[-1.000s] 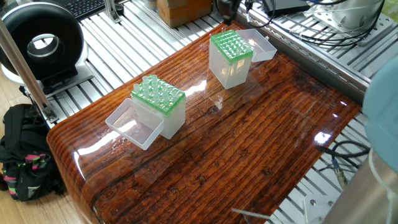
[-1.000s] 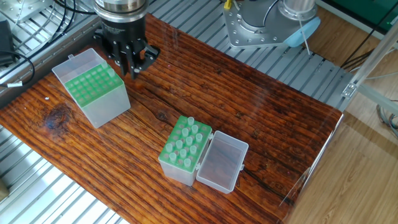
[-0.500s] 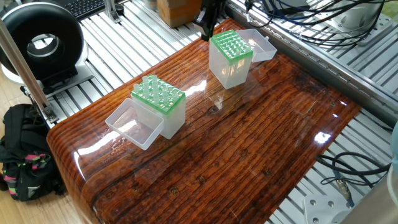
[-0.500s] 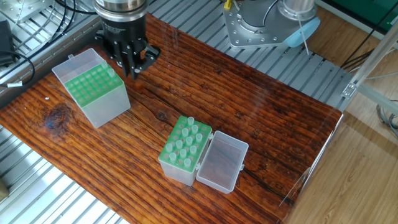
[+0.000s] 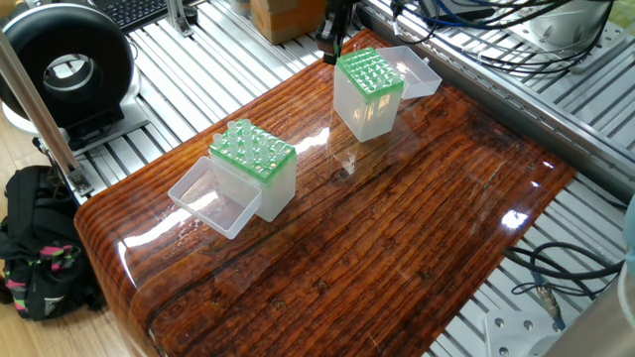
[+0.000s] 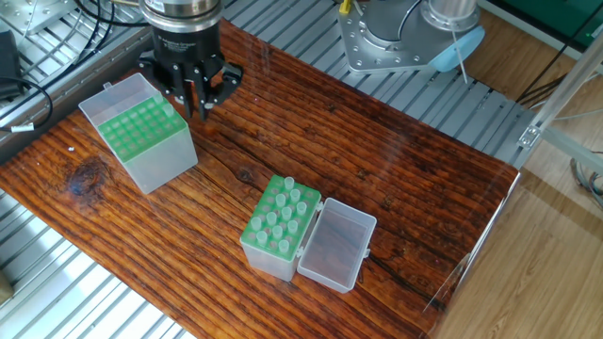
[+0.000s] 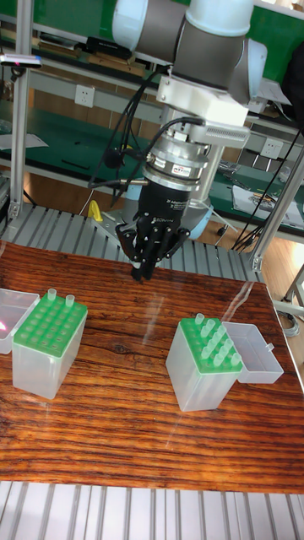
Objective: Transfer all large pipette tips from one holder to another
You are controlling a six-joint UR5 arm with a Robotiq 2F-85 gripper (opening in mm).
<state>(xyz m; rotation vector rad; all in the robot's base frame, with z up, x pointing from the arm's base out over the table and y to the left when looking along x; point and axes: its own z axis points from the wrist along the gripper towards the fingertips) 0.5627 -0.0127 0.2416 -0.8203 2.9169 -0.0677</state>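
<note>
Two clear holders with green racks stand on the wooden table. One holder (image 6: 281, 224) carries several large pipette tips (image 7: 213, 336) and has its lid (image 6: 334, 245) folded open. In the other holder (image 6: 141, 132) only two large pipette tips (image 7: 59, 297) stand, at a back corner. My gripper (image 7: 140, 270) hangs above the table between the two holders, nearer the sparsely filled one (image 5: 369, 89), beside its tip corner. Its fingers are a little apart at the tips, and I see no tip between them.
Aluminium rails (image 5: 228, 59) surround the wooden table. A black round device (image 5: 64, 69) and a black bag (image 5: 40, 248) sit off the table's end. Cables (image 5: 476, 20) run along one side, and the arm's base (image 6: 415, 38) stands at another.
The gripper has turned a little beside the sparsely filled holder. A large pale blurred shape has left the right edge of one fixed view. The holders and tips have not moved.
</note>
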